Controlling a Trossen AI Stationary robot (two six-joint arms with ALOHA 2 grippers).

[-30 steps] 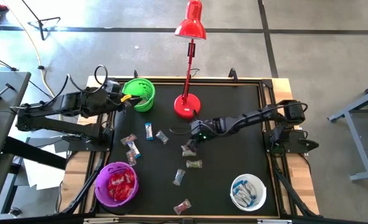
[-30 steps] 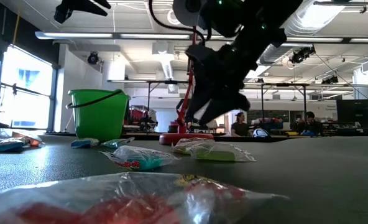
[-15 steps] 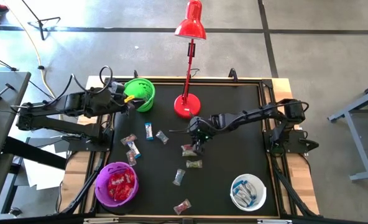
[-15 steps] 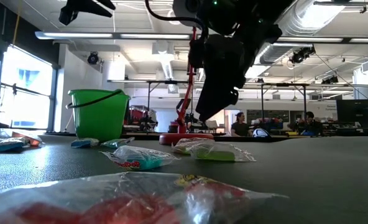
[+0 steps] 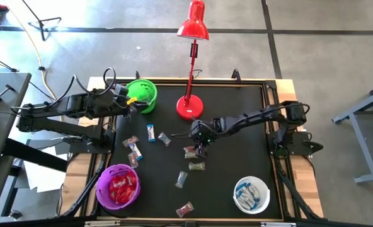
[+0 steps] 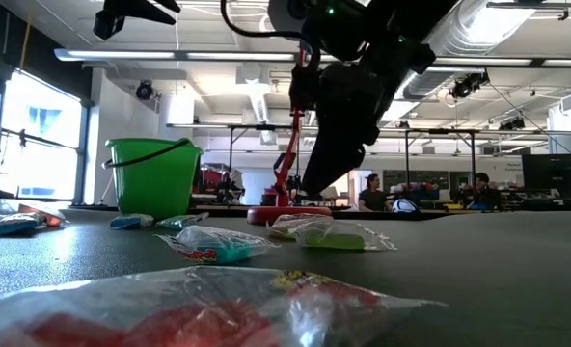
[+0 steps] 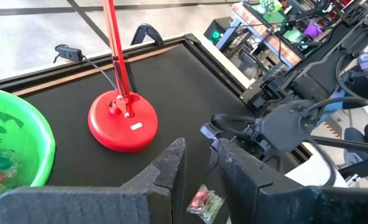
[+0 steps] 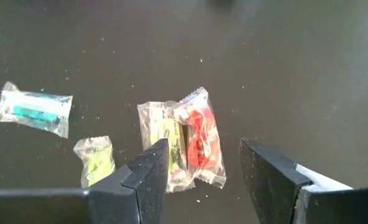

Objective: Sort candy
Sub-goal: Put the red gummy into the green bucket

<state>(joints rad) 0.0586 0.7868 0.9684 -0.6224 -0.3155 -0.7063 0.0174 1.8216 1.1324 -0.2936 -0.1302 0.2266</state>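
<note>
Now: right gripper over candy pair

Right gripper (image 5: 200, 149) hangs open, pointing down at a red candy (image 8: 199, 137) and green candy (image 8: 170, 138) touching on the mat (image 5: 237, 120). Left gripper (image 5: 131, 101), fingers narrowly apart and empty, sits beside the green bowl (image 5: 142, 93). Lamp (image 5: 190, 106) stands nearby.

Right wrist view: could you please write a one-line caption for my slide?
Open right hand poised above a red candy lying against a greenish candy on the black mat.
</note>
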